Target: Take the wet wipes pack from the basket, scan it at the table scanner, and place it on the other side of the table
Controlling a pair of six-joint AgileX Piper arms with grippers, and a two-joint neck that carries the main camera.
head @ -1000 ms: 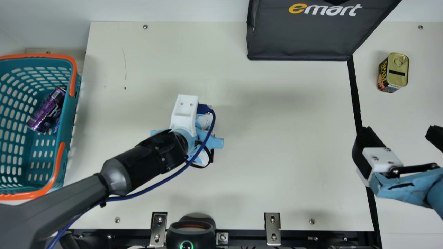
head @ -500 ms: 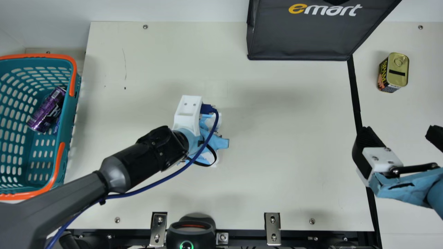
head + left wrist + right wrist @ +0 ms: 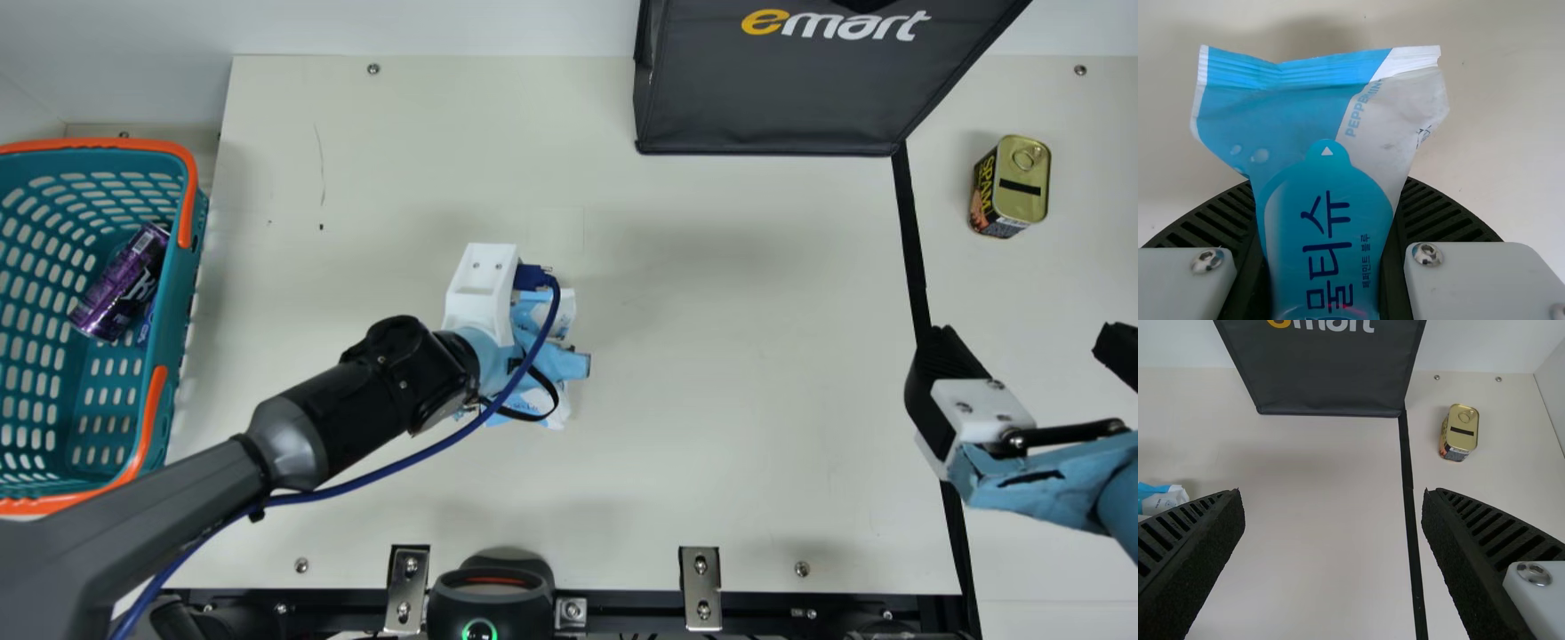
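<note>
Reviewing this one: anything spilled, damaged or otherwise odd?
No spill or clear fault shows. The wipes pack looks creased, which fits the left gripper pinching it. One small blemish: a thin scratch-like line on the table's far part, toward the basket.

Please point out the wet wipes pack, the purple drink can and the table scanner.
Wet wipes pack [image 3: 1325, 230]: left wrist view, front label.
Purple drink can [image 3: 118, 286]: main view, curved side.
Table scanner [image 3: 489, 607]: main view, black housing.

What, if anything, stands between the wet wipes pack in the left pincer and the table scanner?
Nothing visible does. The left pincer holds the wet wipes pack over the table, and the table scanner is at its near edge; the metal bracket beside it seems outside the path.
</note>
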